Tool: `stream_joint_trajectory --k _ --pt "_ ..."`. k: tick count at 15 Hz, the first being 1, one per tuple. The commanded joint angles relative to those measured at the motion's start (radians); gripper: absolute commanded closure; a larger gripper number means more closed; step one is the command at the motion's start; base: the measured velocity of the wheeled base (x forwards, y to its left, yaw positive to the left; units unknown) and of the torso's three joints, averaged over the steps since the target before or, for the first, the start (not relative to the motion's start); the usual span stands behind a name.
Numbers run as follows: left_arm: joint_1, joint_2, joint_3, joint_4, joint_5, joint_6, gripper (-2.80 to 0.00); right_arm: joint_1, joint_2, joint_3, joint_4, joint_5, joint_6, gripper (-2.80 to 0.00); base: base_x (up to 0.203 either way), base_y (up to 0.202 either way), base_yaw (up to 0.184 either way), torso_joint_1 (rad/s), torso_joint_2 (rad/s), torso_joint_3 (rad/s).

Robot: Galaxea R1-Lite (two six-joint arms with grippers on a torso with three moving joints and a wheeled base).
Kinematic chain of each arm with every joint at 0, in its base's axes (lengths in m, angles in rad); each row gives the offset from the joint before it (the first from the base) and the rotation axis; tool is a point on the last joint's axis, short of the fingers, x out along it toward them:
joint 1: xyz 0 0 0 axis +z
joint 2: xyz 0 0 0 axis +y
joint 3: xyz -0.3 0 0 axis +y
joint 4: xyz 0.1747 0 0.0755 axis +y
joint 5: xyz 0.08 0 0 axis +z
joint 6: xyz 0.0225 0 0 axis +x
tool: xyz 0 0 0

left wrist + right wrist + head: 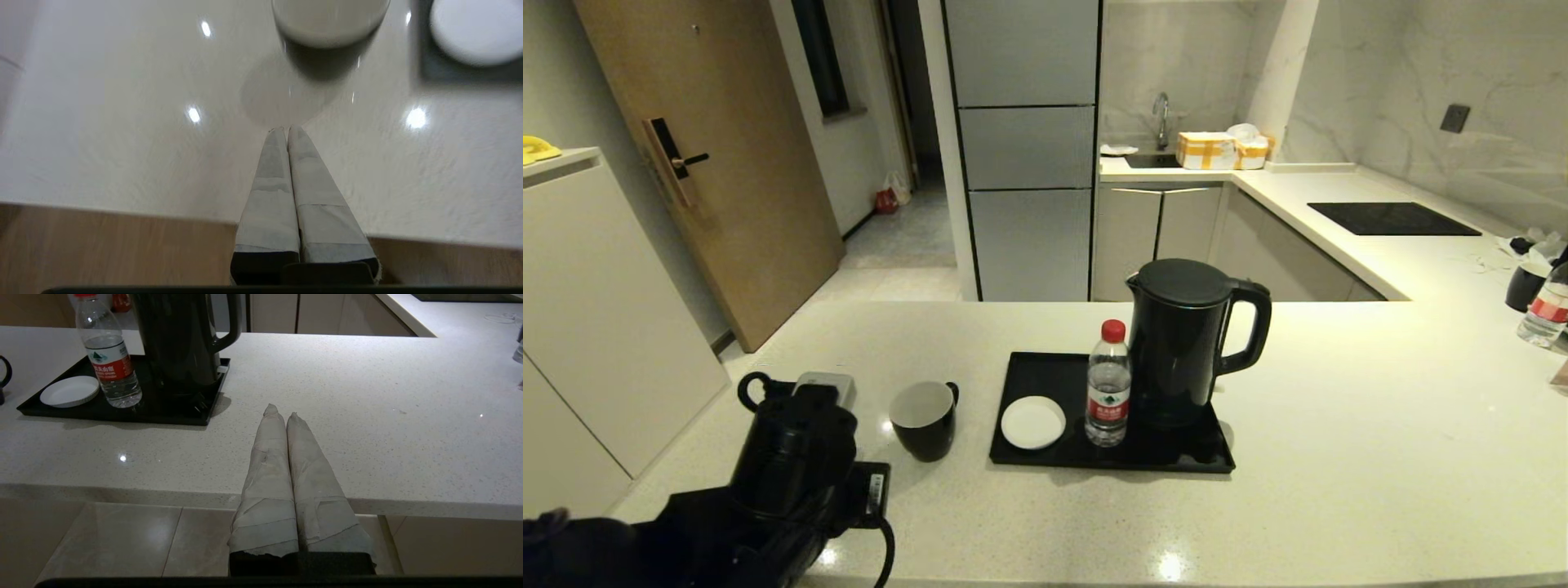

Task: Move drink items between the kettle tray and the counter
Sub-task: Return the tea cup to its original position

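Note:
The black kettle [1180, 343] stands at the right of the black tray [1045, 376], with the red-capped water bottle [1108, 388] just left of it. On the counter [1339, 449], left of the tray, sits the black mug [925, 418]. My left arm [792, 441] hovers over the counter's near-left edge; its gripper [286, 130] is shut and empty, a short way in front of the mug [327, 45]. My right gripper [282, 412] is out of the head view. It is shut and empty at the counter's front edge, right of the tray [122, 410], kettle [179, 339] and bottle [110, 363].
A white saucer [1033, 422] lies on the tray's left part. At the far right of the counter are a second dark mug [1525, 286] and bottle [1543, 314]. A black hob [1392, 218] is set into the side counter. Yellow boxes [1207, 150] sit by the sink.

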Motion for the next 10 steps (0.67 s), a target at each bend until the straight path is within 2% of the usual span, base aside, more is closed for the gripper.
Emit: stream_joint_trajectory --k 1,3,4,6,8,10 --pt "0.045 0.086 0.034 -0.012 -0.052 -0.01 -2.8 0.0 0.001 0.0 0.0 0.0 -0.001 0.0 0.0 0.0 0.0 0.0 0.0 0.0" --pt "0.08 0.173 0.062 -0.079 -0.13 -0.02 -2.8 0.0 0.001 0.0 0.0 0.0 -0.001 0.0 0.0 0.0 0.0 0.0 0.0 0.0" --pt "0.086 0.224 0.084 -0.172 -0.151 -0.018 -2.8 0.0 0.001 0.0 0.0 0.0 -0.001 0.0 0.0 0.0 0.0 0.0 0.0 0.0" --pt "0.1 0.342 0.125 -0.426 -0.185 0.012 -2.8 0.0 0.001 0.0 0.0 0.0 -0.001 0.0 0.0 0.0 0.0 0.0 0.0 0.0" --pt "0.114 0.54 0.153 -0.747 -0.201 0.084 -2.8 0.0 0.001 0.0 0.0 0.0 -0.001 0.0 0.0 0.0 0.0 0.0 0.0 0.0" --pt "0.129 0.678 0.149 -0.955 -0.204 0.156 -2.8 0.0 0.001 0.0 0.0 0.0 -0.001 0.0 0.0 0.0 0.0 0.0 0.0 0.0"
